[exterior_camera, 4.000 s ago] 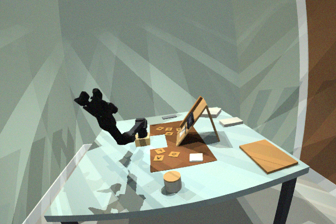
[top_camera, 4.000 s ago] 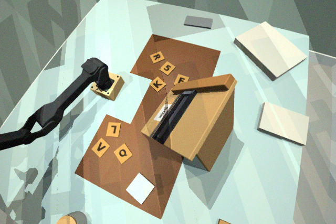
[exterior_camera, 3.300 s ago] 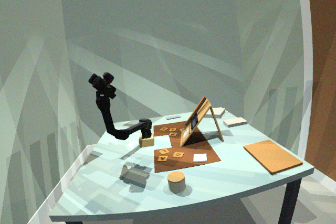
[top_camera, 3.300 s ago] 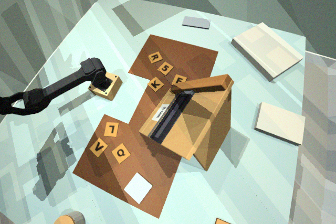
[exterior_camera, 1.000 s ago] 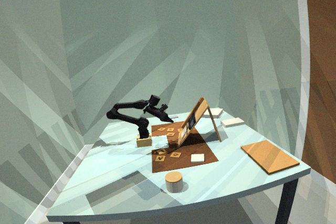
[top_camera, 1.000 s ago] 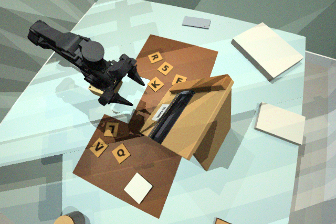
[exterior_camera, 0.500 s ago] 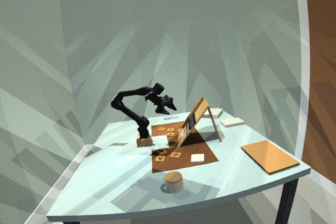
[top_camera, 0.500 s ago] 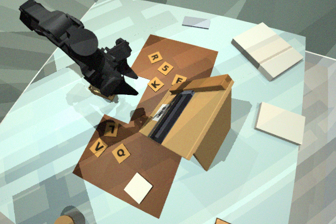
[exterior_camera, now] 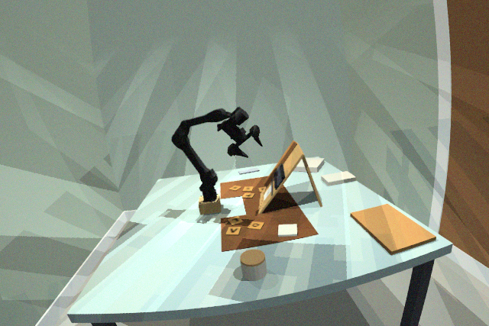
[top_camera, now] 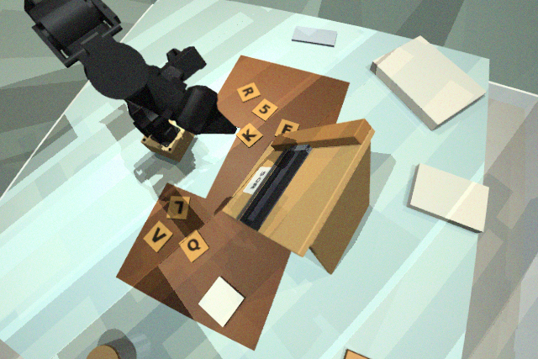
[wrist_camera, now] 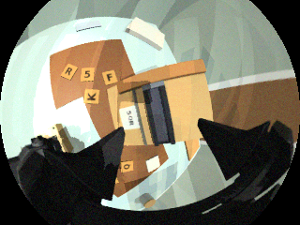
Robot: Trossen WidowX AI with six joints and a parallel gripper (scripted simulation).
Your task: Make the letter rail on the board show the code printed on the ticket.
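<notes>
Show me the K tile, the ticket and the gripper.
K tile [top_camera: 249,134], top view, its lettered face.
Ticket [top_camera: 256,179], top view, its white face.
Gripper [wrist_camera: 164,142], wrist view, the gap between its open fingers.

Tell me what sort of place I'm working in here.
Probably a counter set up as a sign or ticket desk: a slanted wooden display board with a dark letter rail, loose tan letter tiles on a brown mat, and the black open gripper overhead.
</notes>
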